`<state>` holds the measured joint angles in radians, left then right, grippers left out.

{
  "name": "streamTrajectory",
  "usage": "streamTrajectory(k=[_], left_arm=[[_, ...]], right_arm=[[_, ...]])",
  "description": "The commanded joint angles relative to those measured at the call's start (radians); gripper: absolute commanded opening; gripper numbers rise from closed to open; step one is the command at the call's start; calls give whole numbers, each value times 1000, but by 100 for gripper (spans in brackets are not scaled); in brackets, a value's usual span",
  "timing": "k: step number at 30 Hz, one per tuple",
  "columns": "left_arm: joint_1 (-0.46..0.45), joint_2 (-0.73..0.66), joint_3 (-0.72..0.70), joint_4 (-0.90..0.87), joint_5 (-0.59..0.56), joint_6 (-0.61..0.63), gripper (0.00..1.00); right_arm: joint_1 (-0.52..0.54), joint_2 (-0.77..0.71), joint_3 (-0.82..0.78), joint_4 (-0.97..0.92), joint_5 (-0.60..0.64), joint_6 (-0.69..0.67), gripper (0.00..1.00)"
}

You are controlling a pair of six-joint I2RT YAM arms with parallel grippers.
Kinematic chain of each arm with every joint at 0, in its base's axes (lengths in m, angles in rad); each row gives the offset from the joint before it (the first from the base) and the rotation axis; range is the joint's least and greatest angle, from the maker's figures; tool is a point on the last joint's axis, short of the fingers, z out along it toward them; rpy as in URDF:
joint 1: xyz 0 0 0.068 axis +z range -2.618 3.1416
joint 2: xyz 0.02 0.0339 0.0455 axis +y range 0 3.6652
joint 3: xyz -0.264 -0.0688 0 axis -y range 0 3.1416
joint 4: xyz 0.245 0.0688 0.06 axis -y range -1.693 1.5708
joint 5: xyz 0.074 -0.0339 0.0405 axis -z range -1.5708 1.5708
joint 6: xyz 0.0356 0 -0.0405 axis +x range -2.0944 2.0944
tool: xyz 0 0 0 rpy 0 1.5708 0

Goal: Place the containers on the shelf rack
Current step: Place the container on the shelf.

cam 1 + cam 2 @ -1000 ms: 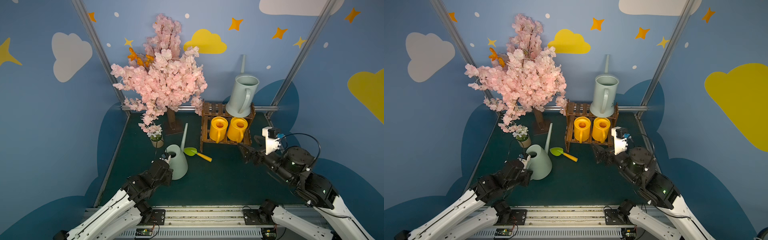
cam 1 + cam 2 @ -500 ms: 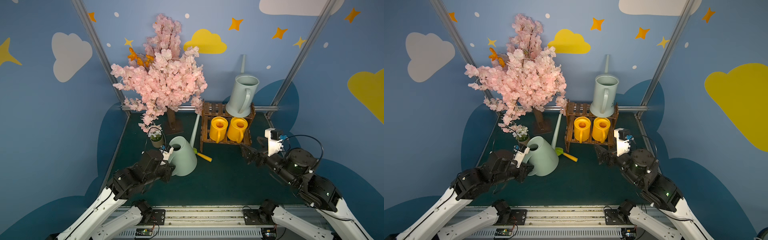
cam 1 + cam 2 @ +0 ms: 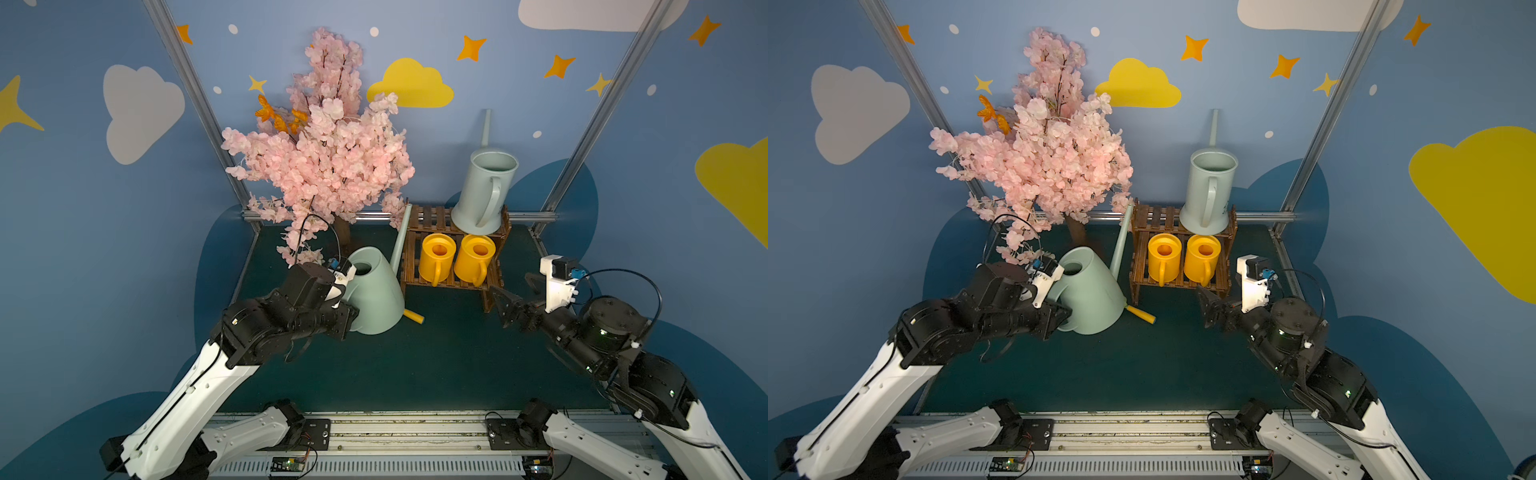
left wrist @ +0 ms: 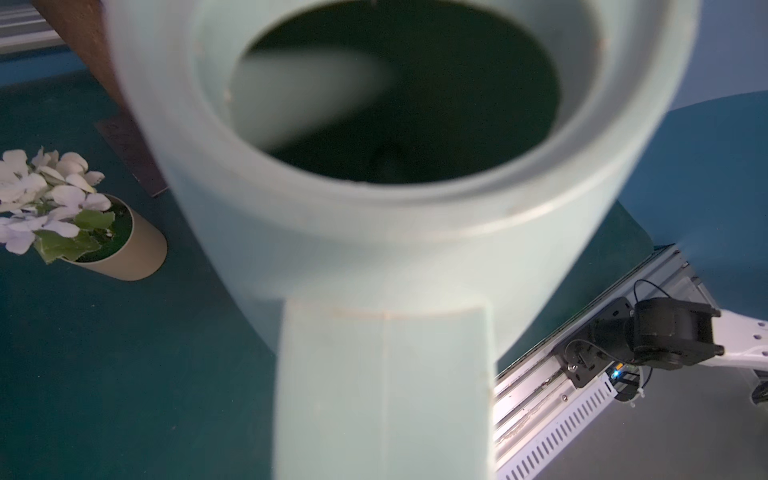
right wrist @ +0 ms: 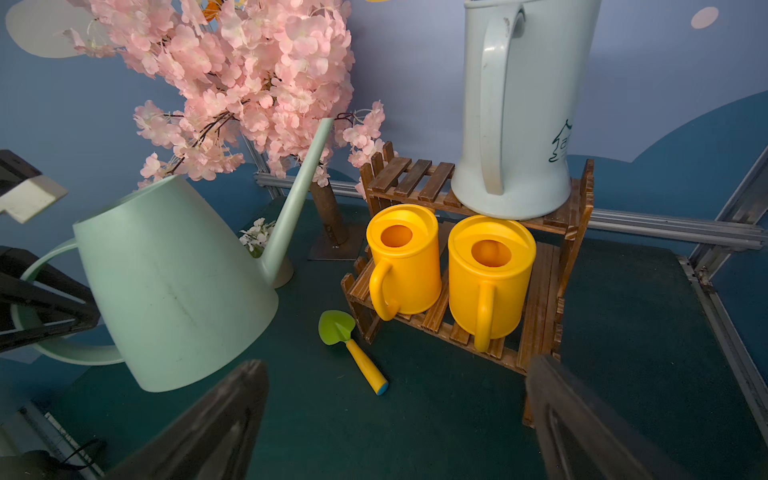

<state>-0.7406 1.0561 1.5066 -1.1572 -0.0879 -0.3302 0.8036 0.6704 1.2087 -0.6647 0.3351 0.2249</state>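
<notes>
My left gripper [image 3: 348, 318] is shut on the handle of a large pale green watering can [image 3: 374, 295] and holds it tilted above the floor, left of the shelf rack [image 3: 432, 216]. Its long spout [image 3: 401, 237] points up beside the rack's left edge. In the left wrist view the can [image 4: 374, 232] fills the frame and hides my fingers. Two small yellow cans [image 3: 436, 257] [image 3: 473, 259] stand on the lower tier. A tall blue-grey can [image 3: 484, 191] stands on the right of the upper tier. My right gripper [image 3: 509, 305] is open and empty near the rack's front right corner.
A pink blossom tree [image 3: 324, 158] stands at the back left, close to the held can's spout. A green trowel with a yellow handle [image 5: 353, 349] lies on the floor before the rack's left leg. A beige pot of flowers [image 4: 120, 249] stands on the floor by the tree's trunk.
My left arm has lifted the pale green can off the floor and carried it up and toward the rack. The right arm has drawn back slightly, still open.
</notes>
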Motion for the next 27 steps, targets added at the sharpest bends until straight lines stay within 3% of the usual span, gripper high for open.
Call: streamTrajectory(k=[1, 8, 15, 21, 27], left_arm=[[-41, 65, 110, -1, -43, -22, 3], [-128, 305, 405, -94, -161, -12, 3], [-132, 538, 709, -135, -182, 35, 2], [-132, 666, 899, -154, -235, 89, 2], [-131, 751, 1009, -158, -294, 50, 2]], right_arm=[[-4, 6, 30, -46, 45, 2, 98], [-4, 18, 50, -88, 83, 18, 98], [-4, 33, 60, -112, 88, 37, 98], [-4, 23, 59, -123, 85, 51, 98], [-4, 12, 51, -124, 88, 52, 98]])
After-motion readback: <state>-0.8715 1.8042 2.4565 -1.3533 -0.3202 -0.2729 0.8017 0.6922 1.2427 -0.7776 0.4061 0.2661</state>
